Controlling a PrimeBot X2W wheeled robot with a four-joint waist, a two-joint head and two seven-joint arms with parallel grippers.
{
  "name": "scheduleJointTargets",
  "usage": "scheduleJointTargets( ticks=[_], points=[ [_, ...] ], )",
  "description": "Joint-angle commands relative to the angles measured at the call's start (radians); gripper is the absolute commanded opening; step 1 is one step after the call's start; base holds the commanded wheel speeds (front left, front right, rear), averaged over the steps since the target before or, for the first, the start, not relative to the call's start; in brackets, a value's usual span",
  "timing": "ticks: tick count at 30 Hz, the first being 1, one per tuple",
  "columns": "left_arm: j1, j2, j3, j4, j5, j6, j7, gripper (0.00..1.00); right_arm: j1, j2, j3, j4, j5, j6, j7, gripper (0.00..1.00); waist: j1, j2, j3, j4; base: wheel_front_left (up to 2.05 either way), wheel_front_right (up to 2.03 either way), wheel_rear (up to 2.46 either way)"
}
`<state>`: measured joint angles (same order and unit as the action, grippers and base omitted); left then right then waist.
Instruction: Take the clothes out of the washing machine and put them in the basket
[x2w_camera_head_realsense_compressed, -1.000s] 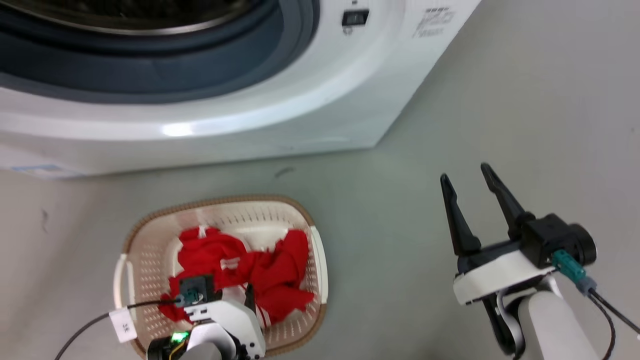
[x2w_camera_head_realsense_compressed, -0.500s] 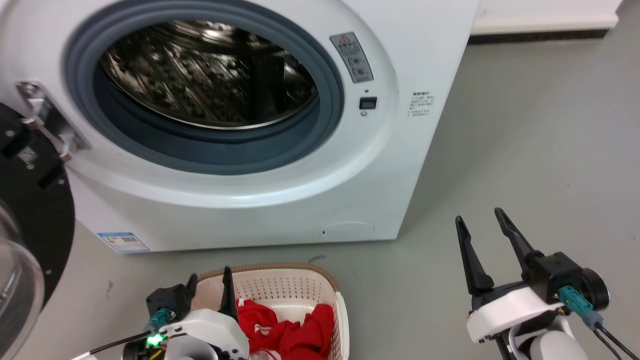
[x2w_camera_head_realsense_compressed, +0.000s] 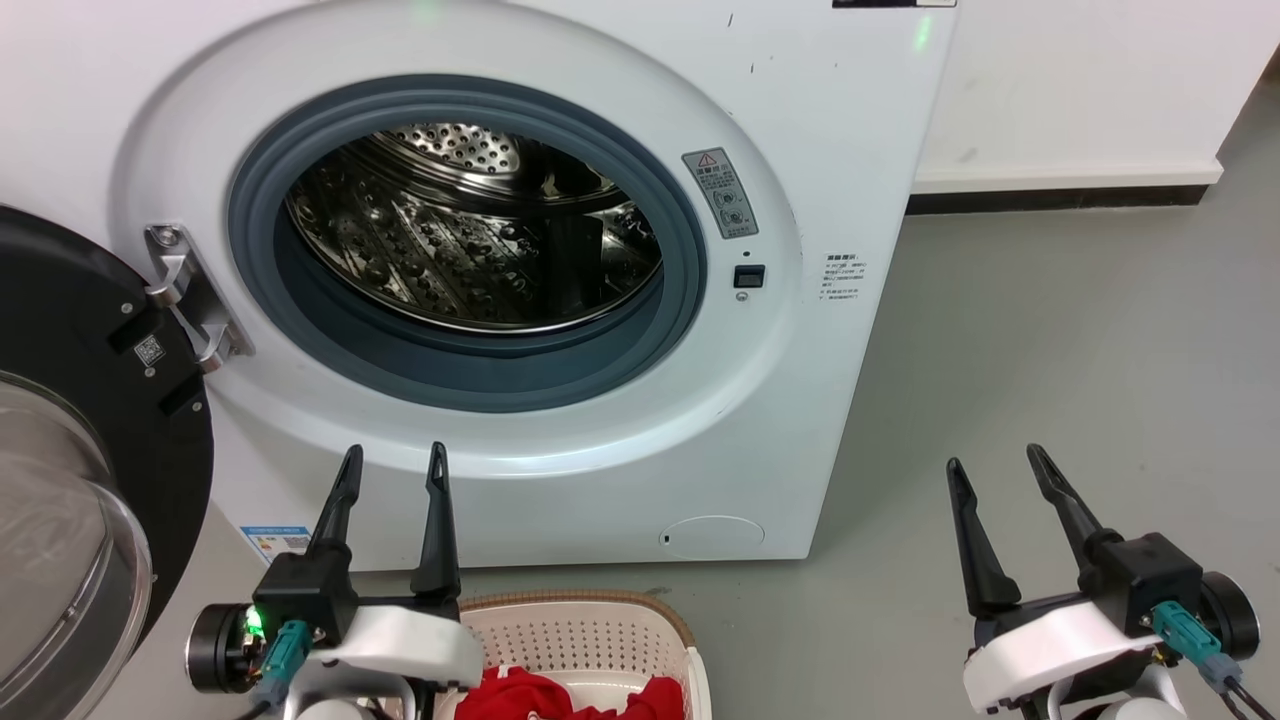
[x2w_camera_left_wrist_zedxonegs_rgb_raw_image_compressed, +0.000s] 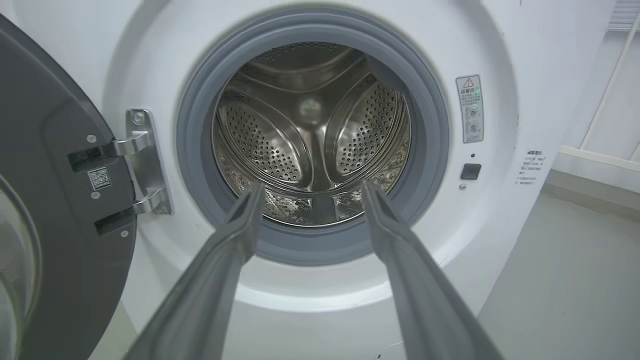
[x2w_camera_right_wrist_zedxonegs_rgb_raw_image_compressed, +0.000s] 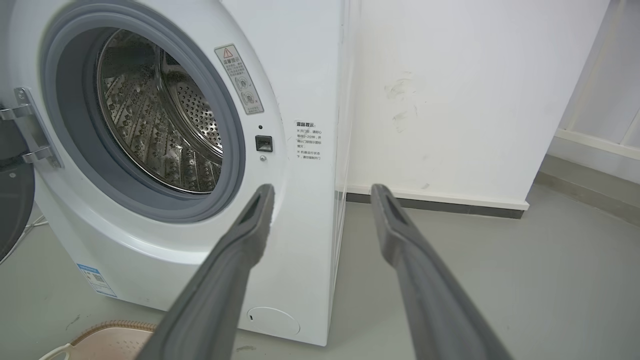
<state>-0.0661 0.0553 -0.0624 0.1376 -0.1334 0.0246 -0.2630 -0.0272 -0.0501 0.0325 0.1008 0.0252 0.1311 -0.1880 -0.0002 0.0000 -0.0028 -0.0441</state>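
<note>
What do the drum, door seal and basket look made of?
Drum: likely polished steel, mirror glints and punched holes. Seal: matte grey, probably rubber. Basket: cream moulded plastic by the look, perforated walls, brown woven-look rim.

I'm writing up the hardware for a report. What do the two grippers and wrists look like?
The left gripper and right gripper match: two long, tapering black fingers on a black block, above a rounded white housing with a black cylinder at the side. A teal connector with a dark cable plugs into each; a green light glows on the left one.
</note>
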Motion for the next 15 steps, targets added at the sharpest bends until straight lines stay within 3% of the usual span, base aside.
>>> scheduleJointTargets(
  ticks=[1, 15],
  points=[
    [0.021, 0.000, -0.001, -0.013, 0.011, -0.005, -0.002, 1.00, 0.019, 0.000, 0.000, -0.006, -0.004, -0.001, 0.003, 1.00, 0.0002, 0.0000, -0.007, 0.000, 0.00, 0.00, 0.00],
    [0.090, -0.002, 0.012, -0.028, 0.032, -0.017, -0.002, 1.00, 0.056, 0.000, -0.003, -0.038, 0.002, -0.001, 0.018, 1.00, 0.0002, 0.0000, -0.034, 0.005, 0.00, 0.00, 0.00]
  ],
)
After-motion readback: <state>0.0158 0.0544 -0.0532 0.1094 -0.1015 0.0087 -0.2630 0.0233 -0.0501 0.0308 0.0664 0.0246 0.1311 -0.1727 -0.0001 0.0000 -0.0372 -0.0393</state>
